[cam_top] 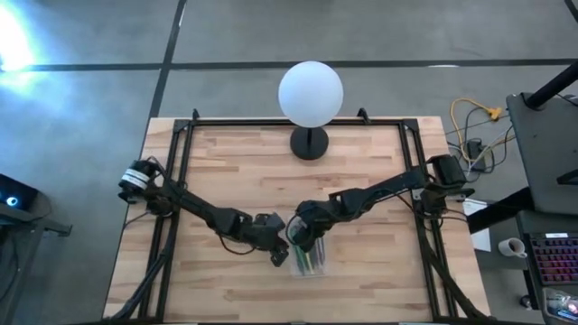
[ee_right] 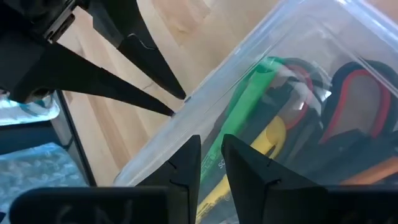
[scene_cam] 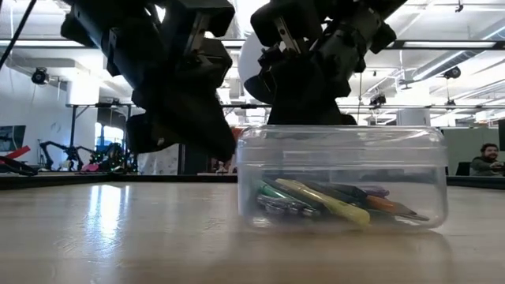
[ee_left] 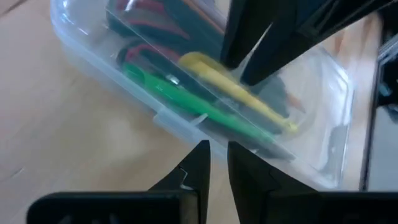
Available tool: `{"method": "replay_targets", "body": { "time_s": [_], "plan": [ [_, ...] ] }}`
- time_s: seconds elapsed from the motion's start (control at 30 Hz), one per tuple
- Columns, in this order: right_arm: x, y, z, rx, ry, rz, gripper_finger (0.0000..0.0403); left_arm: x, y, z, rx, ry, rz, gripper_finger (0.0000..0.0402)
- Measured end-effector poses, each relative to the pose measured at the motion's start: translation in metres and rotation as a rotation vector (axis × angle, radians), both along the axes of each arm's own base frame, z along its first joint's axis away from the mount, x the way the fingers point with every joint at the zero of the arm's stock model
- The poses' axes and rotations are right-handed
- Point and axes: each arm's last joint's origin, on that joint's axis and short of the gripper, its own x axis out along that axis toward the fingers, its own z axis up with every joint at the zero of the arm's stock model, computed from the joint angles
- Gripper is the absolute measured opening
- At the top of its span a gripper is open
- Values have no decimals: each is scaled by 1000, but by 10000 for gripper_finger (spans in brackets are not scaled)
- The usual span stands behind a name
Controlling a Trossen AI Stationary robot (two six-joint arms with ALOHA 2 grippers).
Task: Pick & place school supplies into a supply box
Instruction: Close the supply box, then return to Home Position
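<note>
The clear supply box [cam_top: 312, 264] stands on the wooden table with its see-through lid on. Inside lie the school supplies: a green marker [ee_left: 186, 99], a yellow pencil [ee_left: 249, 99], red-handled scissors [ee_right: 357, 93] and dark pens. My left gripper [cam_top: 280, 255] is at the box's long side that faces the table's left. Its fingers are shut to a narrow slit [ee_left: 216, 152]. My right gripper [cam_top: 301, 239] slants down over the box's far part, also shut to a narrow slit [ee_right: 209, 142]. My left gripper meets the lid's rim [ee_right: 193, 99] on the box's left long side with its two shut fingertips, which slant down from the table's left. Nothing shows between the fingers. The box stands flat on the table. My right gripper rests its fingertips [ee_left: 229, 59] on the lid's top face [ee_left: 214, 71], slanting down from the far right. Nothing is pinched between them, and the supplies show through the lid under the tips.
A white globe lamp [cam_top: 310, 90] on a black base stands at the table's far middle. Bare wood lies left, right and near of the box. Both arms crowd the space just above the box [scene_cam: 339, 177].
</note>
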Motion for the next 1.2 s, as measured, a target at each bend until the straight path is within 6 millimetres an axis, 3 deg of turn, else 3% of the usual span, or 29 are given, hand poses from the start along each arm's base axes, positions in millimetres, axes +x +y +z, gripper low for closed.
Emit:
{"method": "replay_targets", "body": {
  "time_s": [0.3, 0.53, 0.63, 0.8, 1.0, 1.2],
  "plan": [
    [-1, -1, -2, -3, 8, 0, 68, -4, 3, -17, 19, -48, 70, 40],
    [-3, -2, -2, -5, 18, -2, 68, 13, 10, -30, 30, -53, 61, 40],
    [-2, -2, -1, -4, 8, -3, 68, 13, 10, -34, 54, -11, 43, 40],
    [-5, -7, 12, -39, -31, -16, 68, -4, 17, -40, 145, 158, 63, 40],
    [-27, -23, 48, -180, -26, -93, 68, -18, 25, -17, 223, 183, 118, 40],
    [-72, -36, 115, -399, -114, -127, 68, -33, 32, 53, 271, 17, 154, 40]
  ]
}}
